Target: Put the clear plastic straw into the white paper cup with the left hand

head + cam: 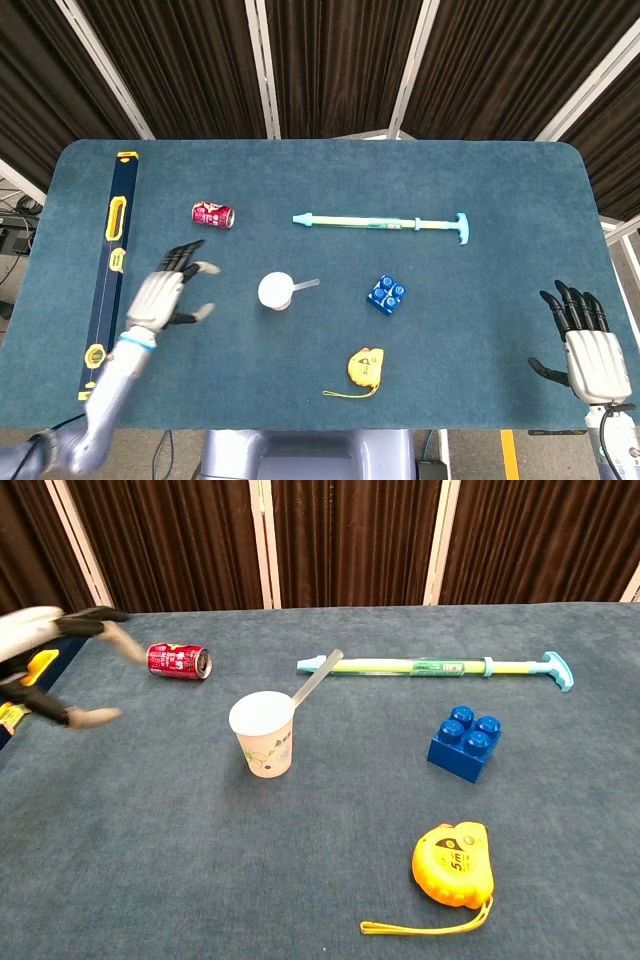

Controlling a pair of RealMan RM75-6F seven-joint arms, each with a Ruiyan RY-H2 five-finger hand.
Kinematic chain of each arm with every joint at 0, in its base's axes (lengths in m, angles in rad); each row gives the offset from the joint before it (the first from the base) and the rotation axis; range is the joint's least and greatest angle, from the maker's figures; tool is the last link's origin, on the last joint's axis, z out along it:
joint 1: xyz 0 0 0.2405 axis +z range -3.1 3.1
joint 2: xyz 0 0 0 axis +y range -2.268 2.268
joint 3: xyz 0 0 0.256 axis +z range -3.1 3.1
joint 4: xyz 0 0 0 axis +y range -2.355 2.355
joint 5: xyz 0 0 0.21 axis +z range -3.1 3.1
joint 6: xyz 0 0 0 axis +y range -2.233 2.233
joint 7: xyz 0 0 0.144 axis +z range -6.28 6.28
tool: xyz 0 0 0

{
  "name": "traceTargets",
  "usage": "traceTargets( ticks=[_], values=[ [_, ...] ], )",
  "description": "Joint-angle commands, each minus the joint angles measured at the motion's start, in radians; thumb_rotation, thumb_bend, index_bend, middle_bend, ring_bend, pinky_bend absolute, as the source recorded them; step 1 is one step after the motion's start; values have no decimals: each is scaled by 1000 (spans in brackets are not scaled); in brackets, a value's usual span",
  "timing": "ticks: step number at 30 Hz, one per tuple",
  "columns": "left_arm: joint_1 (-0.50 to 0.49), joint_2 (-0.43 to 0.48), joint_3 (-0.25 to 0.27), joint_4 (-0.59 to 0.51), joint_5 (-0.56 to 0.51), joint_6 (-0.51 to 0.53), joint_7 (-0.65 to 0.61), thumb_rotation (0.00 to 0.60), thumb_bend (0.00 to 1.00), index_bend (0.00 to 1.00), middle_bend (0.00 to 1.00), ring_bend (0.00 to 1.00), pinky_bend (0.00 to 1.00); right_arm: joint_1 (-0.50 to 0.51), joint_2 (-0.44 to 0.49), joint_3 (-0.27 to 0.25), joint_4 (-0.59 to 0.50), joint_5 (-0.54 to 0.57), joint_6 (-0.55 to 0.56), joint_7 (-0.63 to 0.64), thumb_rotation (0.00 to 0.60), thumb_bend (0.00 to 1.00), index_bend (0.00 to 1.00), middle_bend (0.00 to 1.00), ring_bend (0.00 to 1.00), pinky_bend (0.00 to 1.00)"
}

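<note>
The white paper cup [275, 291] [263, 734] stands upright near the table's middle. The clear plastic straw [303, 287] [316, 680] rests inside it, leaning over the rim toward the right. My left hand [165, 296] [58, 660] is well to the left of the cup, fingers spread and holding nothing; it is blurred at the left edge of the chest view. My right hand [588, 346] hovers at the table's front right corner, fingers apart and empty; the chest view does not show it.
A red can [213, 214] [178, 661] lies behind the cup. A long pale green pump [384, 222] [437, 666], a blue brick [386, 294] [465, 742] and a yellow tape measure [364, 366] [452, 864] lie to the right. A spirit level [109, 270] runs along the left edge.
</note>
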State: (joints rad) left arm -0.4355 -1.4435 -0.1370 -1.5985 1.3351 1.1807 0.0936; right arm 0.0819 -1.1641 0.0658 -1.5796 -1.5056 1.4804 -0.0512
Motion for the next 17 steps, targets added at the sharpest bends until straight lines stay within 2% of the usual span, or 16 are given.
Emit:
traceTargets(
  ticks=[1, 5, 11, 17],
  values=[
    [110, 117, 104, -31, 76, 158, 207, 600, 284, 248, 0, 0, 0, 2, -8, 0, 14, 0, -2, 4, 600, 40, 93, 0, 0, 0],
    [172, 160, 139, -49, 79, 216, 216, 600, 254, 172, 0, 0, 0, 4, -16, -4, 34, -3, -7, 3, 600, 40, 78, 0, 0, 0],
    [225, 192, 182, -30, 97, 247, 197, 600, 251, 138, 0, 0, 0, 7, -28, -7, 46, -8, -10, -6, 600, 39, 71, 0, 0, 0],
    [241, 200, 174, -36, 129, 281, 203, 600, 251, 127, 0, 0, 0, 10, -42, -13, 52, -11, -16, -21, 600, 39, 72, 0, 0, 0]
  ],
)
